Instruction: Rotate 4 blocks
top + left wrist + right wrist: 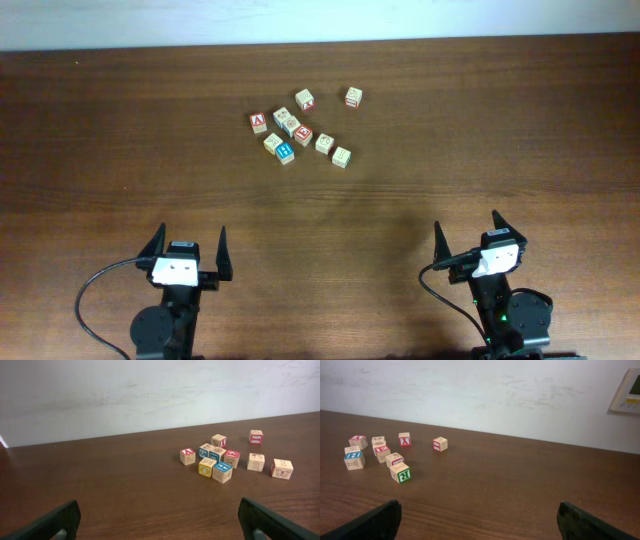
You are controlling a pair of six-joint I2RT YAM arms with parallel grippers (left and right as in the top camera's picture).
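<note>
both hands are raised well up over the near side of the worktop point(120, 160), well apart from the red "a" cube point(258, 122), and neither is holding anything. the left hand point(192, 230) is showing its jaws spread wide, on the arms' side of the "a" cube and slightly to its left in the overhead view. the right hand point(466, 222) is gaping just as wide, also on the arms' side of that cube and far to its right. in each wrist view only the dark fingertips are showing at the lower corners, with bare wood between them.

the four blocks of the task are sitting flat on the worktop in a loose run going right of the red "a" cube. the blue-faced block point(286, 153) is resting near the cube, to its right and closer to the arms, blue face turned up. the red-faced block point(303, 135) is lying further right of the cube. the first pale block point(324, 143) is standing right again, and the second pale block point(341, 156) is sitting furthest right of the cube, just beside the first.

a yellowish cube point(273, 143) is sitting just beside the blue-faced block, on its "a" cube side. a pair of cubes point(287, 122) is crowding just right of the "a" cube. a nearer stray cube point(305, 99) and a farther stray cube point(353, 96) are lying right of the "a" cube, on its side away from the arms.
</note>
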